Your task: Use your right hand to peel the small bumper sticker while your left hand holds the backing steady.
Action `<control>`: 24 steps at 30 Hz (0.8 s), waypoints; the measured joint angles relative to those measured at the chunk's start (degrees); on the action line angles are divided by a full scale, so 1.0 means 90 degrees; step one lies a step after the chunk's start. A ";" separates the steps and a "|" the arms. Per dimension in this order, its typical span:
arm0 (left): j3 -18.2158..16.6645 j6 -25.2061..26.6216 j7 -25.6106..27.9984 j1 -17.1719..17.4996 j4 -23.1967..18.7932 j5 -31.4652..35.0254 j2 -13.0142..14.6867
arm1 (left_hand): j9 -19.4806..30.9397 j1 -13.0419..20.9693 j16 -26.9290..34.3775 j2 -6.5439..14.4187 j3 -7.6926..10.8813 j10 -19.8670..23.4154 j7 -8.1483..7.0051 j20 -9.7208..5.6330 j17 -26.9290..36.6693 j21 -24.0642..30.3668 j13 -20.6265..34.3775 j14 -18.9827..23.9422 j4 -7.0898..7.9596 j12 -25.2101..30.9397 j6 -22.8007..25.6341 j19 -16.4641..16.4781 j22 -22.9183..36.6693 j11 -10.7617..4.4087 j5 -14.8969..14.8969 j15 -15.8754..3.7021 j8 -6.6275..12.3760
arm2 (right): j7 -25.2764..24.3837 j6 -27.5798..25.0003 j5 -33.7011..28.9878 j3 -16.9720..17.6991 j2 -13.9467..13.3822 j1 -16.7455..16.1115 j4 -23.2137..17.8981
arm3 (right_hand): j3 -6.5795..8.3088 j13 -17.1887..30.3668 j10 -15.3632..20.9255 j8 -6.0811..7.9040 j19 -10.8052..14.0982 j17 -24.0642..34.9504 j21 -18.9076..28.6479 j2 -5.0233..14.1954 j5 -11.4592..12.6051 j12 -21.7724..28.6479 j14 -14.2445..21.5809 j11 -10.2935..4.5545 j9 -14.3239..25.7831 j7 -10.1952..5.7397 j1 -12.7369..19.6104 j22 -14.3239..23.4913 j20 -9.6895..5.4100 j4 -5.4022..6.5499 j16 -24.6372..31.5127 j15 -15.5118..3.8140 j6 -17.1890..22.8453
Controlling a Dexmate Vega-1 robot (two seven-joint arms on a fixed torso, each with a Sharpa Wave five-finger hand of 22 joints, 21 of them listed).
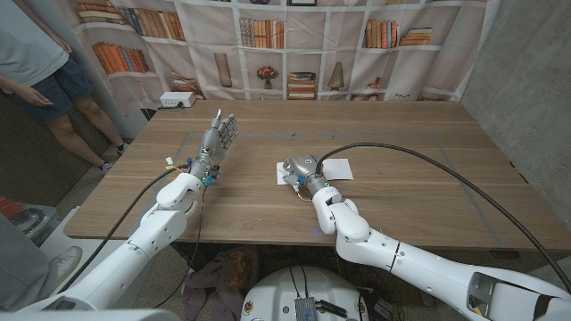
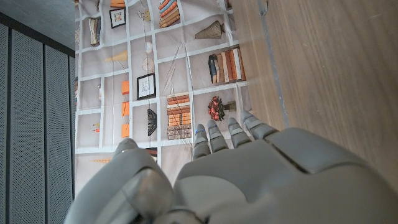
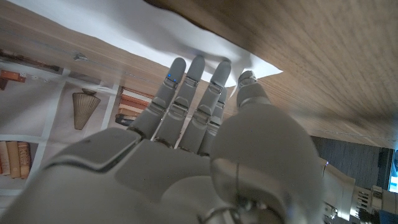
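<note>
Going left to right in the head view, we've got a person (image 1: 40, 67) standing off the table's far left corner, in a light shirt and dark shorts. Behind the table hangs a printed bookshelf backdrop (image 1: 268, 45), and we can't read any titles or labels on it. There's a small white box (image 1: 177, 101) at the table's back edge near the left; any writing on it is too small to make out.

At the wooden table (image 1: 401, 196) we count two robot hands and one white sheet. The left hand (image 1: 218, 138) is held level above the left half of the table, fingers pointing toward the backdrop and slightly apart, holding nothing, well apart from the sheet. In the left wrist view the same hand (image 2: 249, 180) shows from the palm side, fingertips reaching toward the backdrop, nothing between them.

Right of centre sits the sticker backing (image 1: 332, 169), a white rectangular sheet lying flat, its long axis running roughly left-right across the table. We can't spot any print or brand on it, and we can't tell the small bumper sticker itself apart from the backing. The right hand (image 1: 299, 171) is down over the sheet's left end. In the right wrist view its fingers (image 3: 186, 99) lie close together, tips on the white sheet (image 3: 155, 31), thumb alongside. Whether it's actually pinching an edge or just pressing, we honestly can't tell.
</note>
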 measured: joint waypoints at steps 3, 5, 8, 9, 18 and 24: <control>0.0005 0.0000 0.0008 -0.0003 0.0000 0.0005 -0.0001 | 0.0000 -0.0066 0.0000 0.0066 0.0000 0.0000 0.0000 0.0000 0.0000 0.0000 0.0000 0.0000 0.0000 0.0000 0.0000 0.0000 0.0000 0.0000 0.0000 0.0000 0.0000 | -0.0007 0.0043 0.0022 0.0001 -0.0010 0.0000 0.0000 | 0.0063 0.0120 0.0073 0.0000 -0.0069 0.0089 0.0157 0.0045 0.0029 0.0120 0.0041 -0.0073 0.0033 -0.0062 0.0292 0.0108 0.0001 0.0009 0.0009 0.0007 0.0015; 0.0009 0.0000 0.0011 -0.0008 0.0000 0.0007 -0.0002 | 0.0000 -0.0065 0.0000 0.0065 0.0000 0.0000 0.0000 0.0000 0.0000 0.0000 0.0000 0.0000 0.0000 0.0000 0.0000 0.0000 0.0000 0.0000 0.0000 0.0000 0.0000 | -0.0021 0.0081 0.0043 0.0004 -0.0014 0.0000 0.0000 | 0.0113 0.0183 0.0091 0.0000 -0.0119 0.0158 0.0257 0.0071 0.0029 0.0143 0.0087 -0.0090 0.0034 -0.0116 0.0449 0.0168 0.0000 0.0028 0.0040 -0.0019 0.0046; 0.0017 0.0002 0.0014 -0.0024 0.0002 0.0012 -0.0005 | 0.0000 -0.0065 0.0000 0.0065 0.0000 0.0000 0.0000 0.0000 0.0000 0.0000 0.0000 0.0000 0.0000 0.0000 0.0000 0.0000 0.0000 0.0000 0.0000 0.0000 0.0000 | -0.0051 0.0145 0.0085 0.0034 -0.0035 -0.0018 -0.0001 | 0.0120 0.0239 0.0114 0.0031 -0.0138 0.0199 0.0317 0.0113 0.0029 0.0192 0.0087 -0.0114 0.0034 -0.0140 0.0521 0.0228 0.0000 0.0035 0.0065 -0.0019 0.0071; 0.0019 0.0002 0.0014 -0.0027 0.0003 0.0012 -0.0006 | 0.0000 -0.0064 0.0000 0.0065 0.0000 0.0000 0.0000 0.0000 0.0000 0.0000 0.0000 0.0000 0.0000 0.0000 0.0000 0.0000 0.0000 0.0000 0.0000 0.0000 0.0000 | -0.0055 0.0154 0.0093 0.0039 -0.0037 -0.0021 -0.0002 | 0.0120 0.0253 0.0114 0.0031 -0.0140 0.0210 0.0344 0.0102 0.0029 0.0192 0.0091 -0.0114 0.0034 -0.0149 0.0572 0.0236 -0.0002 0.0036 0.0067 -0.0023 0.0080; 0.0065 0.0051 -0.0009 -0.0113 0.0050 0.0031 -0.0035 | 0.0000 -0.0014 0.0000 0.0014 0.0000 0.0000 0.0000 0.0000 0.0000 0.0000 0.0000 0.0000 0.0000 0.0000 0.0000 0.0000 0.0000 0.0000 0.0000 0.0000 0.0000 | -0.0192 0.0293 0.0281 0.0169 -0.0078 -0.0112 -0.0065 | 0.0137 0.0383 0.0139 0.0035 -0.0216 0.0343 0.0578 0.0099 0.0028 0.0261 0.0194 -0.0085 0.0063 -0.0243 0.0734 0.0382 -0.0011 0.0054 0.0109 -0.0054 0.0145; 0.0084 0.0085 -0.0011 -0.0146 0.0058 0.0039 -0.0037 | 0.0000 -0.0014 0.0000 0.0014 -0.0046 0.0000 0.0000 0.0000 0.0000 0.0000 0.0000 0.0000 -0.0009 0.0000 0.0000 0.0000 0.0000 0.0000 0.0000 0.0000 0.0000 | -0.0388 0.0319 0.0455 0.0342 -0.0084 -0.0227 -0.0160 | 0.0109 0.0459 0.0147 0.0056 -0.0241 0.0417 0.0788 0.0084 0.0028 0.0291 0.0240 -0.0079 0.0063 -0.0297 0.0820 0.0514 0.0015 0.0081 0.0135 -0.0077 0.0160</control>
